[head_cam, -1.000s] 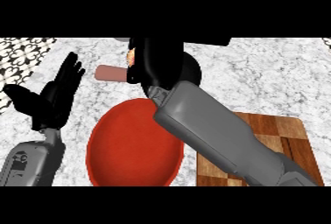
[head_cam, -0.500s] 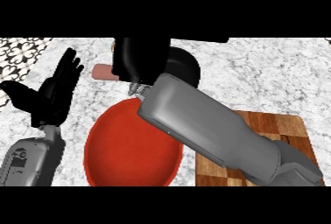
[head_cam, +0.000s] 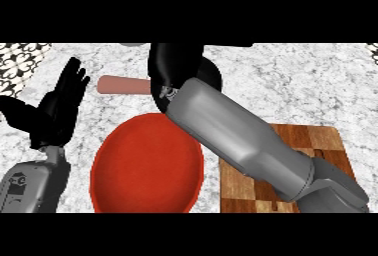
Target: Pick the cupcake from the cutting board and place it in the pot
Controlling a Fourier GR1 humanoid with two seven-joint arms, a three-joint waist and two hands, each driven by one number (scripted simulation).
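My right hand [head_cam: 174, 70] is a black mass at the upper middle, past the far rim of the red bowl [head_cam: 148, 167]. Its grey forearm [head_cam: 244, 145] crosses from the lower right over the wooden cutting board [head_cam: 321, 145]. The hand sits beside the black pot's pinkish handle [head_cam: 122, 84], which sticks out to its left. No cupcake shows anywhere; the hand and forearm hide whatever is under them. My left hand [head_cam: 55, 112] rests open at the left, fingers up, left of the bowl.
The counter [head_cam: 295, 80] is grey-white marble. A patterned black-and-white surface [head_cam: 18, 60] shows at the far left corner. The arm covers much of the cutting board's left side.
My right hand and forearm have barely moved. The left hand has shifted slightly but stays open.
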